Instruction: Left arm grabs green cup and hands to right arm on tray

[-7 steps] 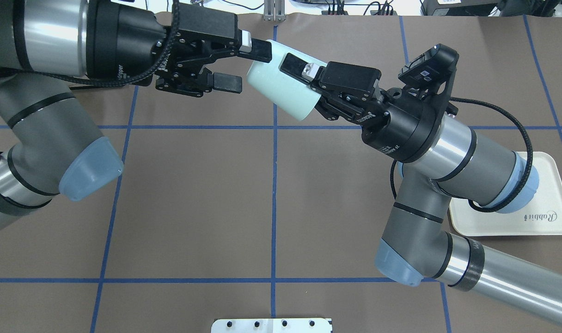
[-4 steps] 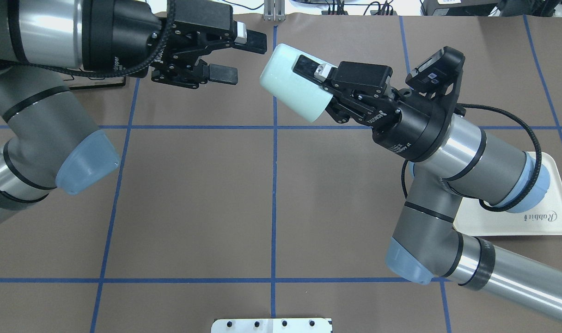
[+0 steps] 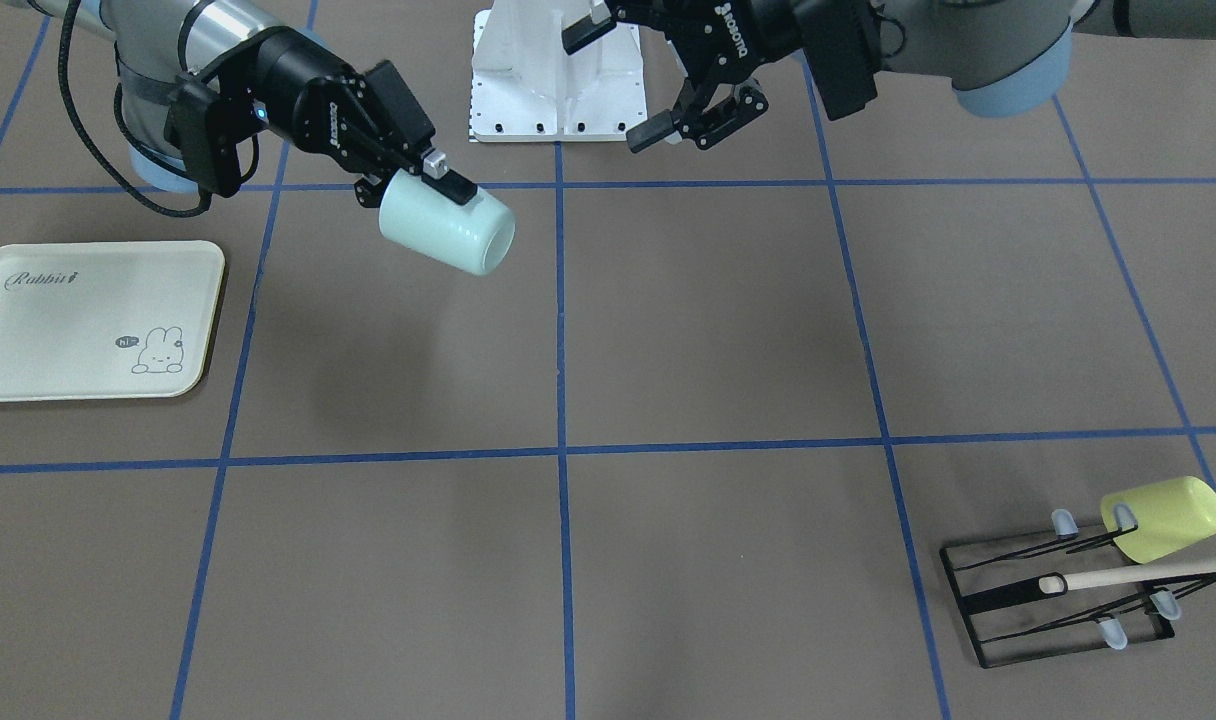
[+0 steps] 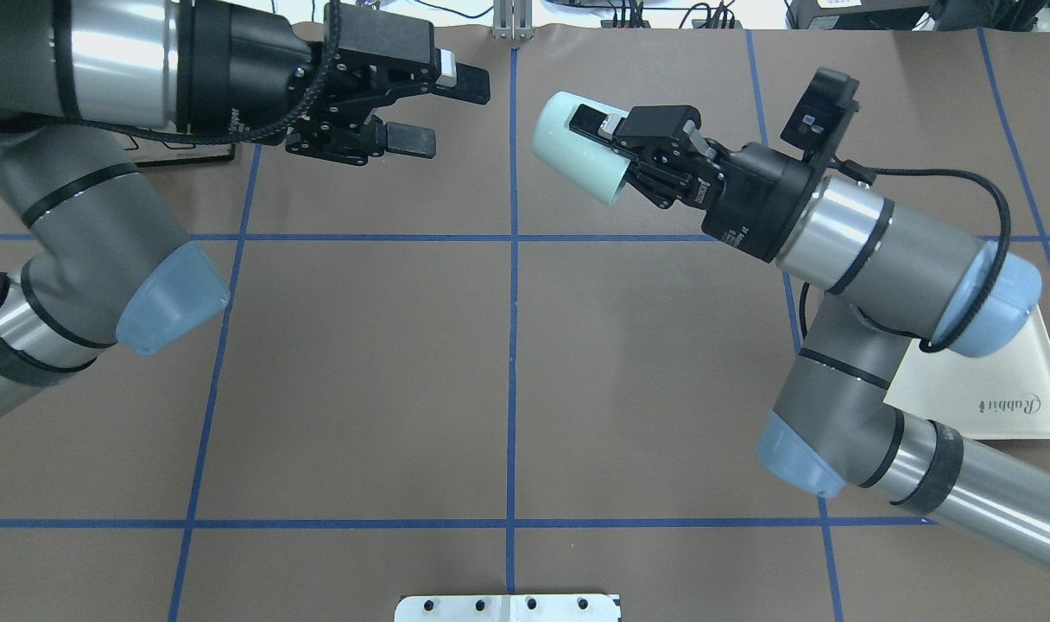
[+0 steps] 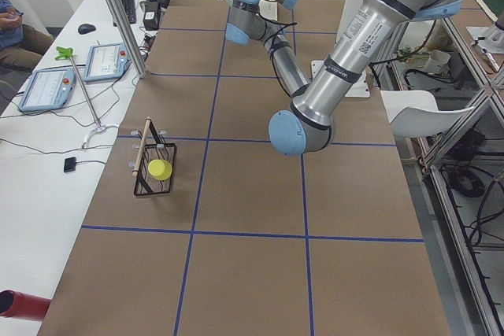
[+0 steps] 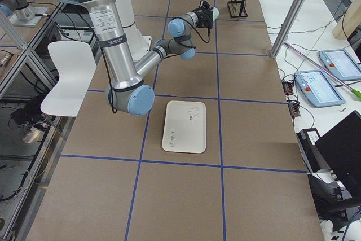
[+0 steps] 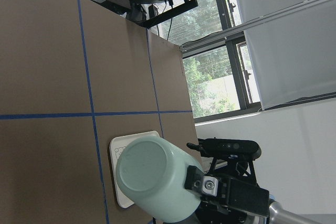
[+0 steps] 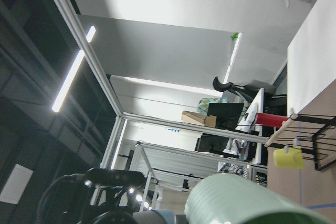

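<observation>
Both fingers of the left end effector (image 4: 445,112) stand apart above the counter (image 4: 508,363), holding nothing. Right of it, the green cup (image 4: 566,149) hangs tilted in the air, clamped by the right end effector (image 4: 607,154), well apart from the tray (image 4: 1017,397).

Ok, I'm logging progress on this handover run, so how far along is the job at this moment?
Done: the hand-over looks complete, since the left gripper is open and clear of the green cup. In hand: the right gripper holds the cup tilted in the air. Left: setting it on the tray, which has nothing on it.
</observation>
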